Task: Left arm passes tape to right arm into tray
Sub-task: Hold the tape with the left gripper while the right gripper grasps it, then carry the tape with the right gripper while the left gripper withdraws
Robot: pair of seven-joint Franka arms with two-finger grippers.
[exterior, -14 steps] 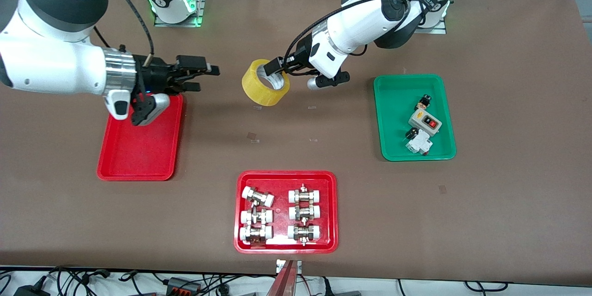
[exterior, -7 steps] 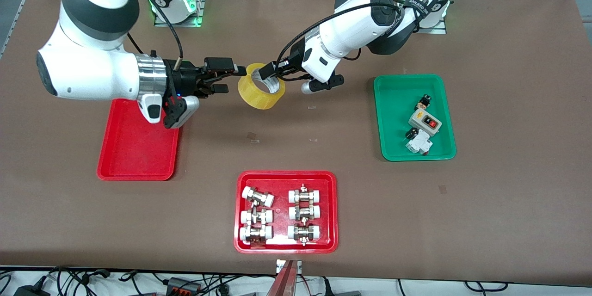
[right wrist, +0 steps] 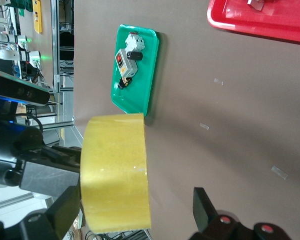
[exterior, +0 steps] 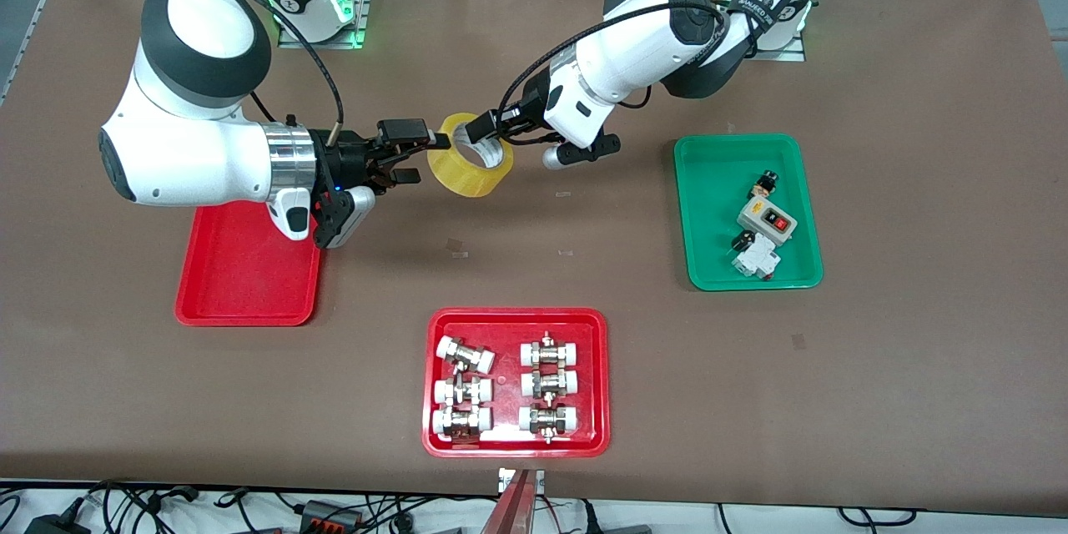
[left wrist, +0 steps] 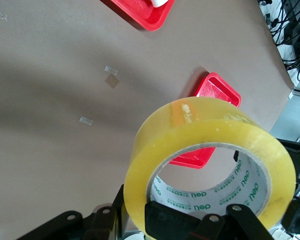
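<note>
Six fittings [exterior: 501, 387] (wider red tray [exterior: 516, 319])

The brown table [exterior: 584, 250] carries three trays. The tray [exterior: 246, 275], plain red, lies toward the right arm's end. A green tray [exterior: 709, 209] holding small electrical parts lies toward the left arm's end. Between them, nearest the front camera, a wider red tray [exterior: 507, 325] holds six metal fittings with white ends. Small tape scraps [exterior: 455, 246] dot the middle.
</note>
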